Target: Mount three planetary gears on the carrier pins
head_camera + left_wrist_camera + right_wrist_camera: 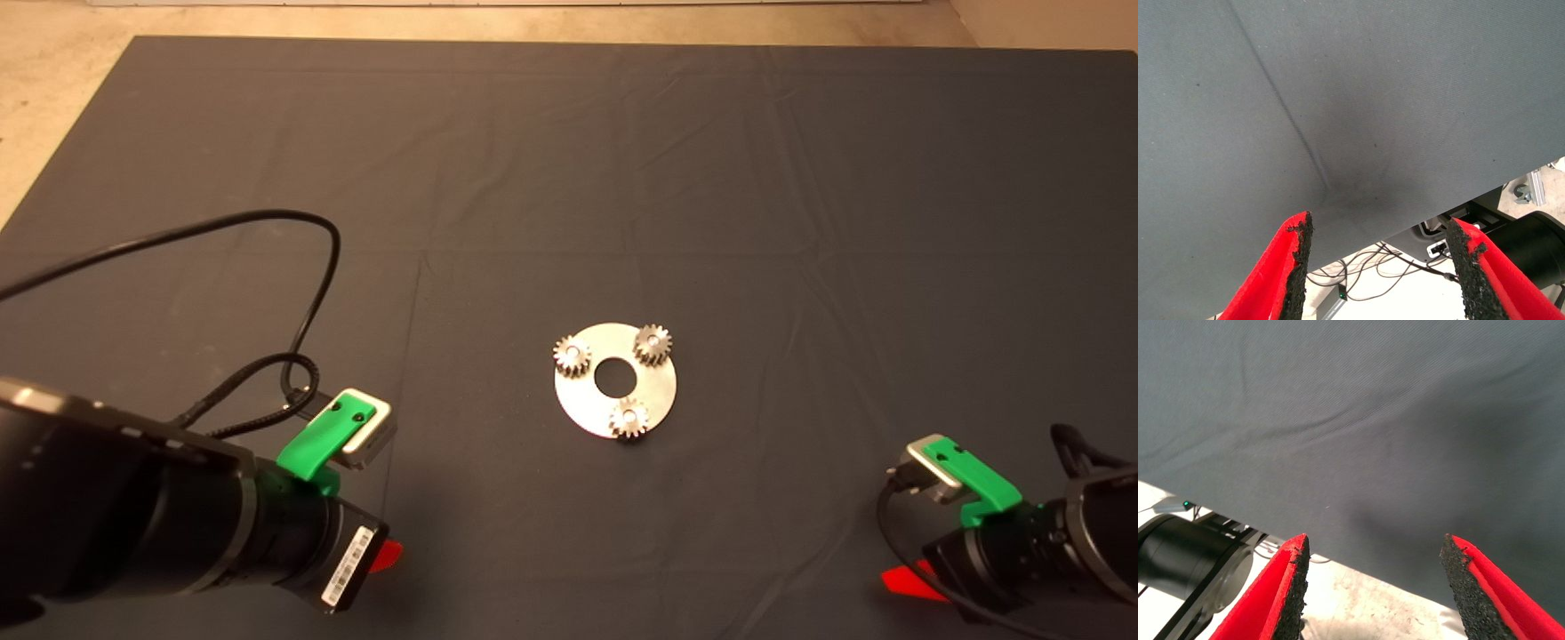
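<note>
- Mat (622,178) is lying flat over the table, creased, giving the parts a dark, non-slip base.
- Left arm (133,516) is sitting at the near-left edge, right arm (1049,533) at the near-right; both are well apart from the work, likely parked to keep the middle unobstructed.
- Left gripper (1375,267) is hanging over bare mat, fingers spread, holding nothing.
- Right gripper (1371,587) is doing likewise: fingers apart, nothing between them.
- Disc (587,404) is lying flat mid-mat, slightly near of centre, between the two arms so either can reach it.
- Gears (652,343) are sitting one per pin in a triangle around the central hole: far-left, far-right, near.
- Pins (629,415) are showing only as bright tips in the bores.
- Judgement: all three look seated; task looks complete.
</note>
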{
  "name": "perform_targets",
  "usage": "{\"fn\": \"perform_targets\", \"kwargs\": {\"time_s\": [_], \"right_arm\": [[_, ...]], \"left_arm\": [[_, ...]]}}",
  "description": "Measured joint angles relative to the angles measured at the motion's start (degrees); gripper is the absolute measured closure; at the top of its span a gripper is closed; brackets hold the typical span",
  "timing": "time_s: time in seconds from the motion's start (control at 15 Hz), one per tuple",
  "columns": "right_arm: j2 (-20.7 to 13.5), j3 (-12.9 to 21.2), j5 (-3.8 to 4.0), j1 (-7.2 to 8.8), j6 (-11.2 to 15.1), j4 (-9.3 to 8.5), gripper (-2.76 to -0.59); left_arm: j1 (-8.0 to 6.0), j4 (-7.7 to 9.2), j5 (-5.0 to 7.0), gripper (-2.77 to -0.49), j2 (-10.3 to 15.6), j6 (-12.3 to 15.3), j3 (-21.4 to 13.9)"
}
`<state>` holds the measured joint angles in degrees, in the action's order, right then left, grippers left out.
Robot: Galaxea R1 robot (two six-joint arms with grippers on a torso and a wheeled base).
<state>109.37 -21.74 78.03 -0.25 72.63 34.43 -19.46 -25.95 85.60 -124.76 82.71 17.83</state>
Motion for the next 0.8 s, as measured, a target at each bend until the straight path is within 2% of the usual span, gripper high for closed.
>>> {"fn": "perform_targets", "kwargs": {"time_s": [0.13, 0.27, 0.53, 0.73, 0.8], "right_arm": [[0.3, 0.0, -0.06, -0.08, 0.62, 0.83, -1.44], [0.3, 0.0, -0.08, -0.05, 0.82, 0.96, -1.44], [0.31, 0.07, -0.11, -0.07, 0.9, 0.96, -1.44], [0.36, 0.32, -0.04, -0.08, 0.9, 0.96, -1.44], [0.5, 0.33, 0.02, -0.05, 1.21, 0.97, -1.44]], "left_arm": [[0.91, -0.04, -0.02, -1.34, 0.0, 0.0, 0.0], [2.51, 0.05, -0.07, -1.34, 0.46, 0.0, 0.0], [2.64, 0.0, -0.11, -1.34, 2.02, 0.0, 0.0], [2.62, 0.0, -0.11, -1.34, 6.14, -0.07, 0.0], [2.62, 0.0, -0.05, -1.34, 6.55, -0.74, 0.0]]}}
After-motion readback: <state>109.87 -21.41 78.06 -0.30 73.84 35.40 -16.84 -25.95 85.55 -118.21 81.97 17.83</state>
